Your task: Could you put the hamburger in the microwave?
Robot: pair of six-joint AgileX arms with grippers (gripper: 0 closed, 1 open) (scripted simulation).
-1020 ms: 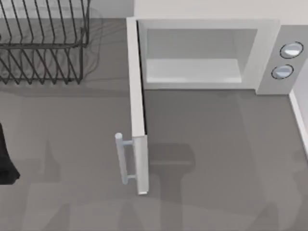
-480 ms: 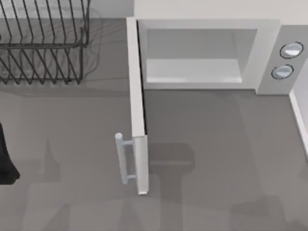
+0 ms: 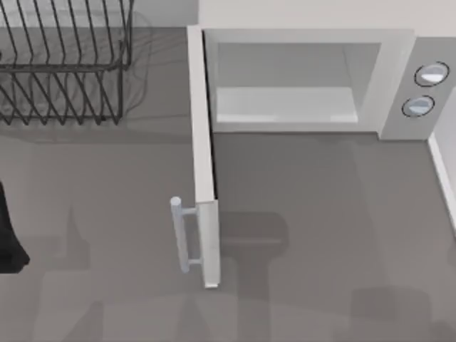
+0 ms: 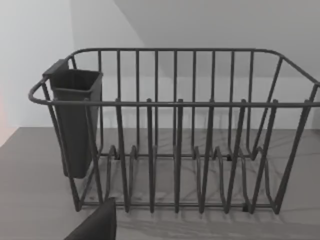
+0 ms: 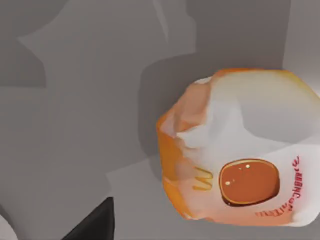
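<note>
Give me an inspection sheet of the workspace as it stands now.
Surface: grey table, soft shadows on it.
Job's things: microwave at the back, door swung open toward the front, handle at its free end, cavity bare; burger close under the right wrist camera, wrapped.
Clutter: black wire rack back left, with a dark cup hung at one end.
Hands: a dark part of the left arm at the left edge; fingers not readable.
Cables: nothing seen.
Surroundings: pale wall behind.

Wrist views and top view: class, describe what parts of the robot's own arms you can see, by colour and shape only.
Little shows. The left arm is a plain black, angular shape at the top view's left edge. Each wrist view has a dark, matte black wedge at its lower edge, left and right. No cables or markings are visible.
</note>
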